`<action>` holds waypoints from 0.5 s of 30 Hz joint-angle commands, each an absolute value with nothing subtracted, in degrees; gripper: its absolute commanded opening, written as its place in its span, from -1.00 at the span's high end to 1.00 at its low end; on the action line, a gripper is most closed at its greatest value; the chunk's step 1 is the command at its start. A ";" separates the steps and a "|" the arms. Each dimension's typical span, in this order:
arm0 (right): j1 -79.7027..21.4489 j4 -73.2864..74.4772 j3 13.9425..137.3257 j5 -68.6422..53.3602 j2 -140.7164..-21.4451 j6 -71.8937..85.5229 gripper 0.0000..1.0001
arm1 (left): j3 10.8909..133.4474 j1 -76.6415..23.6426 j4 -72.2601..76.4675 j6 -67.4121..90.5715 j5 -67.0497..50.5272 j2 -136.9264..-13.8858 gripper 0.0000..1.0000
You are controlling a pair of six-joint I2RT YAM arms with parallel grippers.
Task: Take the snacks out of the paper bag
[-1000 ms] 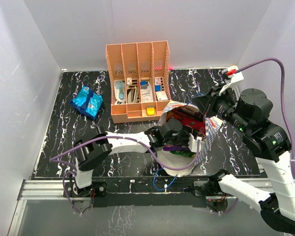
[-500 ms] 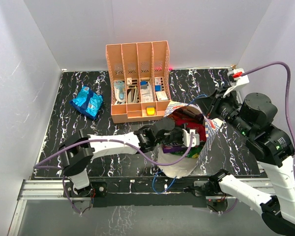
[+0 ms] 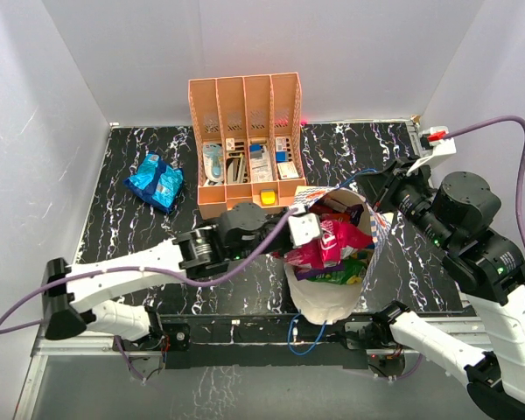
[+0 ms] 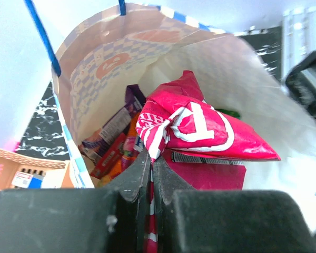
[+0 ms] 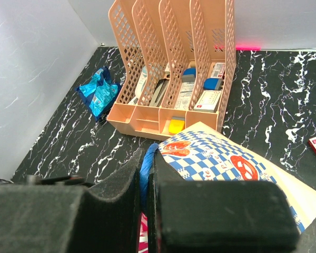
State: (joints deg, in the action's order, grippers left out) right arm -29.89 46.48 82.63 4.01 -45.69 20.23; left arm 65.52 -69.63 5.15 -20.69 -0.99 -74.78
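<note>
From above: has drawn the left hand point(image 3: 304, 232) back over the last second, from deep inside the paper bag point(image 3: 328, 302) up to its mouth. Grips a red packet point(image 3: 331, 245) between closed fingers, raised to the rim and partly clear of it. Holds the bag's far edge up with the right hand point(image 3: 378, 191). Shows one blue packet point(image 3: 155, 182) already out on the surface point(image 3: 131, 241), left of the orange desk organizer point(image 3: 245, 131) and well apart from the bag.

Through the left wrist: pinches a crumpled corner of the red packet tight, jaws nearly touching. Shows more snacks lower down, still in the bag: a purple packet point(image 4: 130, 100), something orange and red beside it, a sliver of green behind.

Through the right wrist: clamps on the blue cord point(image 5: 147, 158) of the handle, propping the mouth open.

Means, most likely, one extraction nearly finished. Calls next for carrying the red packet sideways to bare surface and letting go. Looks early in the task, judging by the pile left inside. Risks dragging the bag along should the packet snag on the rim.
</note>
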 commanded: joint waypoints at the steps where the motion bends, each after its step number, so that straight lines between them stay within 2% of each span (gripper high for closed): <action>1: -29.97 41.06 83.41 6.01 -44.56 21.50 0.85 | 71.01 -70.04 -3.14 -11.93 -3.36 -67.58 1.00; 9: -29.97 40.41 82.37 6.83 -44.25 21.67 0.85 | 84.14 -70.05 -17.60 -3.79 1.71 -63.28 1.00; 15: -29.93 40.08 82.20 6.51 -44.56 21.50 0.85 | 99.28 -70.04 -33.82 1.54 11.65 -67.04 1.00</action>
